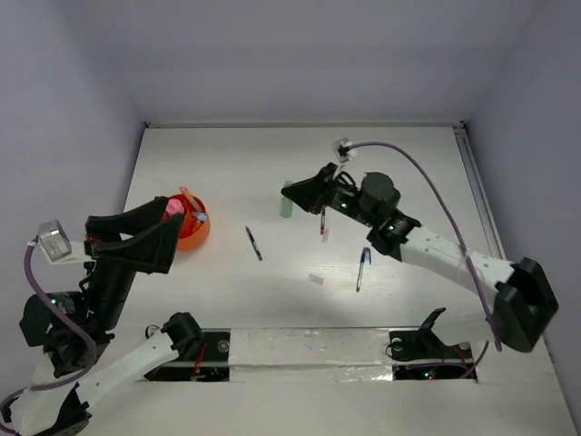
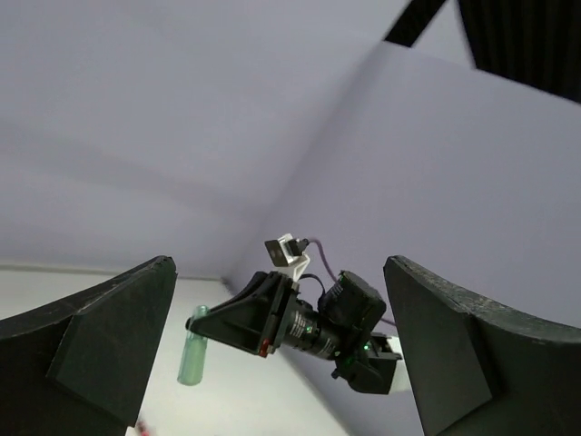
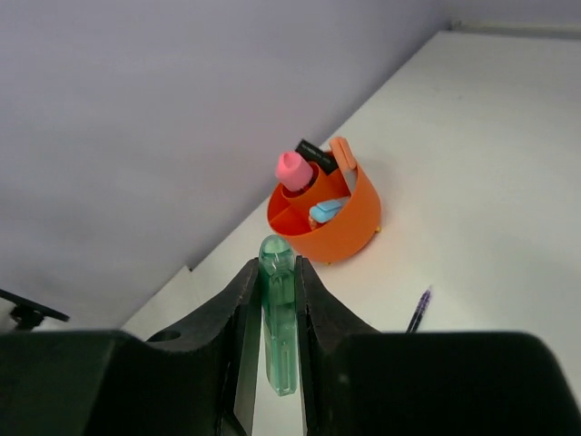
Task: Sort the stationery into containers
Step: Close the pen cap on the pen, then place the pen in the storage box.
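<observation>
2 pincers to report on, closest stuff first. My right pincer (image 3: 276,282) is clenched on a green marker (image 3: 278,345). The fingers pinch it near its capped end, and the cap pokes out just past my fingertips while the rest hangs down below them. It looks held up off the table (image 1: 408,163), not resting on it.

1 dark purple-blue pen (image 3: 418,312) lies flat on the table a bit ahead of that pincer and off to its right. Further ahead sits the round orange pot (image 3: 349,227), upright and split into sections by dividers. 1 pink-capped tube (image 3: 293,170) stands in the far section, with a pale blue piece (image 3: 325,211) in the section next to it. At the far rim an orange bit (image 3: 342,154) sticks up and something black (image 3: 316,154) leans beside it. I can't tell what the black thing is.

Back behind the right fingers, from the top view, 1 red pen (image 1: 323,222) lies by my wrist. 1 blue pen (image 1: 362,269) lies further back near the forearm, and 1 small white bit (image 1: 316,280) sits apart from both.

My left pincer (image 1: 172,222) is released, fingers spread wide with nothing between them. The pot is well below its fingertips. The left wrist view looks up and over at the grey wall, with my right arm and its green marker well beyond.
</observation>
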You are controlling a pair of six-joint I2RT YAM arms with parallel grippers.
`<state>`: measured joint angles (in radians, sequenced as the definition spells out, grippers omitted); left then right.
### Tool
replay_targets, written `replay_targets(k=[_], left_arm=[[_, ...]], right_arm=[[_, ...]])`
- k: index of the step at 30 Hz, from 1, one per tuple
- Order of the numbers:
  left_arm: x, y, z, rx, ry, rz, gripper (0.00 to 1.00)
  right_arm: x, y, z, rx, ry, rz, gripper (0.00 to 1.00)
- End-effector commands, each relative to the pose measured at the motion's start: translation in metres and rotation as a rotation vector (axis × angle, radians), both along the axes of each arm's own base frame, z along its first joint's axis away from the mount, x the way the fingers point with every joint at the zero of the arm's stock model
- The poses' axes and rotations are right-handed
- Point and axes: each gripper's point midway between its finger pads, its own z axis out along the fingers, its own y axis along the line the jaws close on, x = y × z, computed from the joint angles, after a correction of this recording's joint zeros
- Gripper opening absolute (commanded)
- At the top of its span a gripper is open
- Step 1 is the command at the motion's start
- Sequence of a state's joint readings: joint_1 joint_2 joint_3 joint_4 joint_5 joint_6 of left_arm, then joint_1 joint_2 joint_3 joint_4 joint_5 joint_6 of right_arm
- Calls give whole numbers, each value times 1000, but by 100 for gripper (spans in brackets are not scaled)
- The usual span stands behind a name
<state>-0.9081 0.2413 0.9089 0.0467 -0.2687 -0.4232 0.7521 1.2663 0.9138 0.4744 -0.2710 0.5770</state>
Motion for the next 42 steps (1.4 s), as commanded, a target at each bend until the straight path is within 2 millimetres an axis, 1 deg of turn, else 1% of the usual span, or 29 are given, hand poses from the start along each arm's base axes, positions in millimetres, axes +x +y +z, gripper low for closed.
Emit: replay_targets(k=[1,2,3,5,6,7,8,9,11,12,13,15,16,17,19,20,22,23,24,25,26,27,30,31,33,37,40,41,42], left_arm=[[28,14,-42,197,138,189,99],[28,15,-39,207,130,196,99],[33,17,-45,238,151,228,99],[39,18,-49,289,157,265,99],[44,21,-53,301,173,299,99],[49,22,-61,314,189,326,99],[54,28,-64,308,200,375,99],[55,31,-68,312,203,391,99],[58,33,-77,330,212,415,99],[59,37,-84,334,218,438,99],[60,38,-87,333,216,447,99],[60,42,-91,338,208,464,99],[62,44,-95,344,216,486,99],[62,46,-95,344,217,494,99],[62,45,-94,343,201,494,99],[63,48,-93,340,194,510,99],[63,44,-90,342,162,497,99],[65,48,-89,344,159,523,99],[65,43,-86,346,136,503,99],[67,46,-87,353,135,525,99],[68,42,-87,363,126,511,99],[71,41,-88,372,131,512,99],[74,38,-89,388,128,508,99],[75,36,-90,393,129,498,99],[76,35,-90,397,126,495,99],[74,36,-87,386,105,494,99],[70,37,-83,374,82,494,99],[70,39,-82,372,79,502,99],[69,40,-81,369,76,507,99]], right_arm=[[0,61,-23,-40,-26,104,0],[1,73,-24,-36,-30,122,0],[1,86,-19,-17,-59,137,0],[-1,112,-20,-14,-76,168,0],[8,131,-22,-14,-90,177,0],[11,141,-24,-16,-95,176,0],[14,152,-7,8,-136,179,0],[14,168,-25,-12,-131,196,0],[21,181,-28,-16,-153,182,0],[19,192,-17,1,-182,190,0],[25,202,-37,-23,-164,195,0],[21,220,-44,-28,-172,215,0],[25,225,-35,-12,-194,215,0],[24,237,-54,-33,-186,227,0],[22,248,-59,-33,-205,245,0],[27,256,-63,-32,-213,244,0],[33,262,-66,-43,-230,237,0],[29,268,-59,-29,-248,242,0],[32,272,-69,-38,-249,246,0],[32,275,-61,-25,-262,249,0],[33,277,-62,-25,-265,253,0],[28,283,-73,-41,-258,269,0],[31,289,-75,-47,-269,273,0],[27,294,-85,-58,-261,284,0],[29,295,-89,-62,-268,277,0],[34,294,-106,-89,-266,253,0],[35,291,-108,-87,-281,239,0],[35,290,-117,-100,-275,236,0],[35,288,-113,-94,-290,232,0]])
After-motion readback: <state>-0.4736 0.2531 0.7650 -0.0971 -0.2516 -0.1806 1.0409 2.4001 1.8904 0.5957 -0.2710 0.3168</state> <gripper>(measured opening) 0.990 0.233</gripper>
